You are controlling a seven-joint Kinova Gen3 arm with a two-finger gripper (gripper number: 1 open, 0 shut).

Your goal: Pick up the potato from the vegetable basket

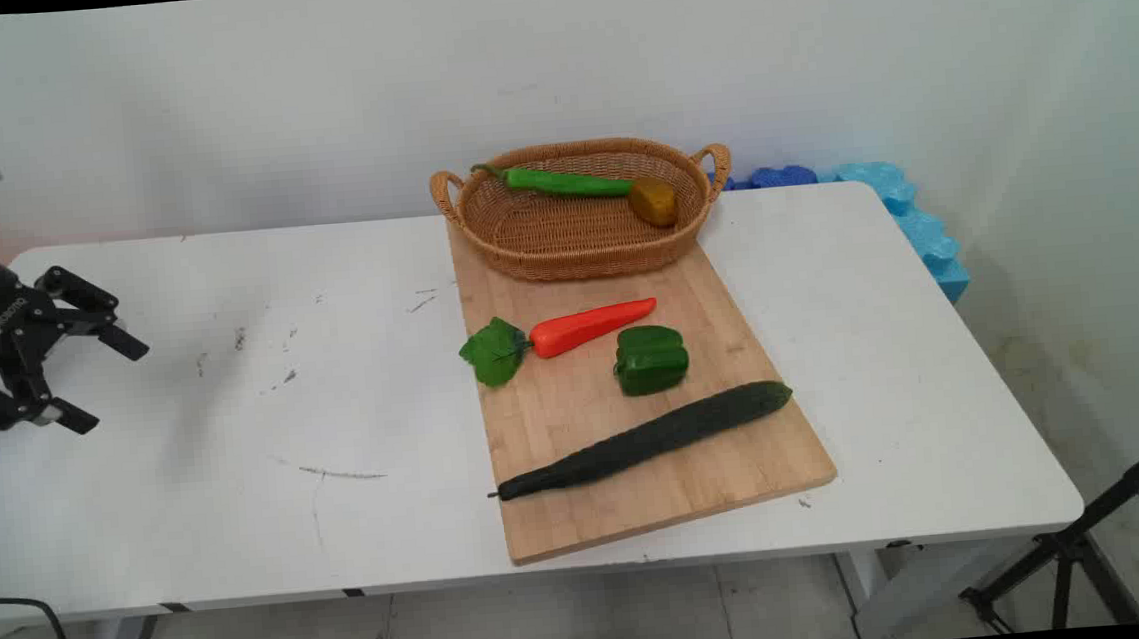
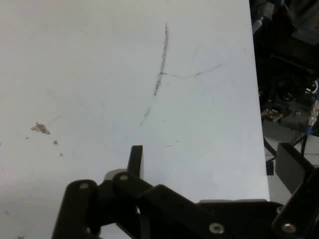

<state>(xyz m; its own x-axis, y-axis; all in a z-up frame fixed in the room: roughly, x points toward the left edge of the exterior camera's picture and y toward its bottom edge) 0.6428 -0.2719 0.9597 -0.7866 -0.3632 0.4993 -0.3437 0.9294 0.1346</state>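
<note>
My black gripper (image 1: 108,384) hangs at the far left over bare white table (image 1: 238,453), open, with nothing between its fingers. In the hand view the gripper (image 2: 212,162) looks down on scuffed tabletop (image 2: 124,74) and the table's edge. Well to the right lies a wooden cutting board (image 1: 720,469). On it rest a red-orange carrot (image 1: 590,327) with green leaves (image 1: 494,352), a green bell pepper (image 1: 650,359) and a long dark cucumber (image 1: 648,438). A wicker basket (image 1: 565,250) at the board's far end holds a green chili (image 1: 560,182) and a brownish-yellow piece (image 1: 654,201).
Blue foam pieces (image 1: 908,211) sit behind the table's far right corner against the wall. A black tripod (image 1: 1086,544) stands on the floor at lower right. Dark equipment and cables (image 2: 286,89) lie beyond the table edge in the hand view.
</note>
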